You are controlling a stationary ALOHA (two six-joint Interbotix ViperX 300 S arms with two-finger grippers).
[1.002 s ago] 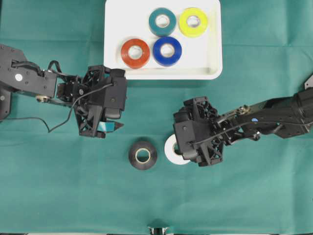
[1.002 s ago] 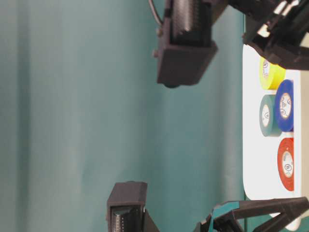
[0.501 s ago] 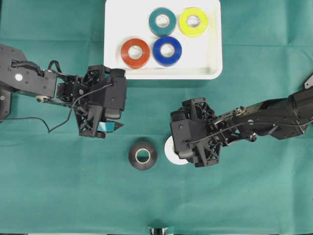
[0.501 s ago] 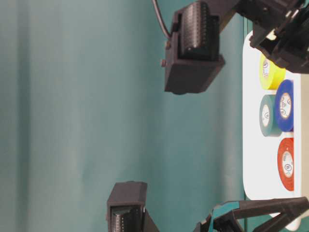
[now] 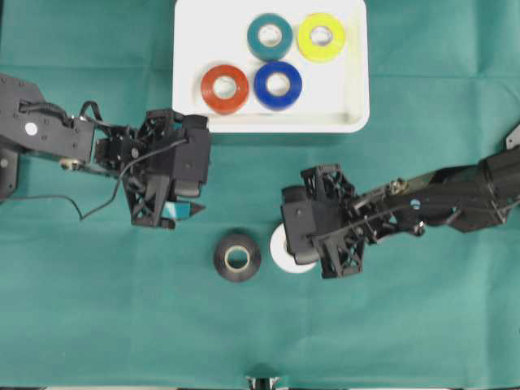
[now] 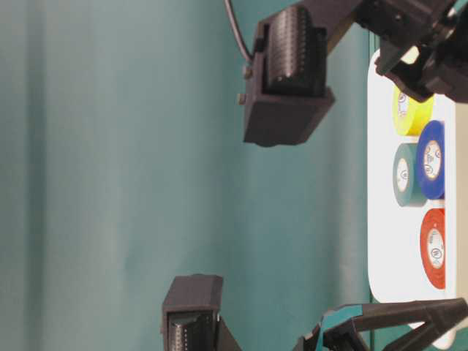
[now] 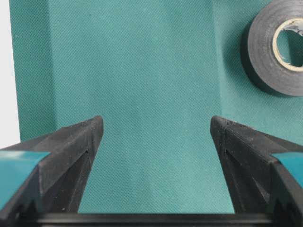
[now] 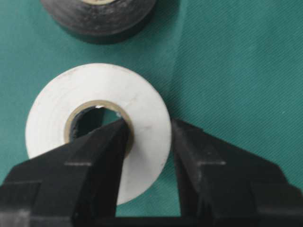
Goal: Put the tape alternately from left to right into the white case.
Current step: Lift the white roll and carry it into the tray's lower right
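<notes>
Clamped now, the right gripper (image 8: 149, 137) pinches the white roll's (image 8: 94, 137) wall, ready to lift; left gripper (image 7: 156, 137) waits wide open.

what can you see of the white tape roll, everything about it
The white tape roll is a flat ring of smooth vinyl on a pale cardboard core, lying on the green cloth beside the black roll. The right pincer is shut on its wall, one finger in the core hole, one outside. From overhead that pincer half covers it.
</notes>
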